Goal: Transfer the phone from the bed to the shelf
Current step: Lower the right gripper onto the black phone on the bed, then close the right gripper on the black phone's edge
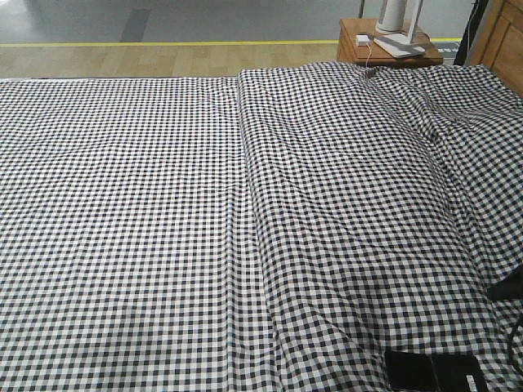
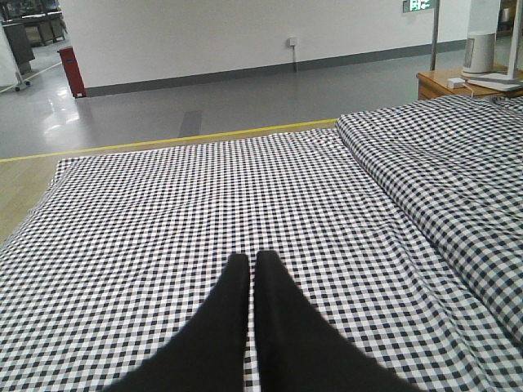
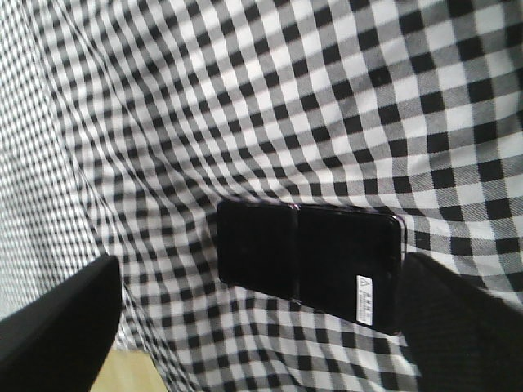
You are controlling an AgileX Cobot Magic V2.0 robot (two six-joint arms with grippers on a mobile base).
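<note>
Right gripper (image 3: 261,273) wide open, fingers (image 3: 57,327) at 9 and 3 o'clock of phone (image 3: 309,265), along its long axis. Phone flat on bed (image 1: 122,204), 5 o'clock in front view. Left gripper (image 2: 252,265) closed, empty; right arm nearer.

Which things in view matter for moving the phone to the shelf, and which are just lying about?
Job: slim glossy black phone with white barcode sticker; black-and-white gingham bed beneath it; open right gripper flanking the phone. The shelf is not clearly in view.

Lying about: small brown wooden side table; white appliance and small white adapter on it.
</note>
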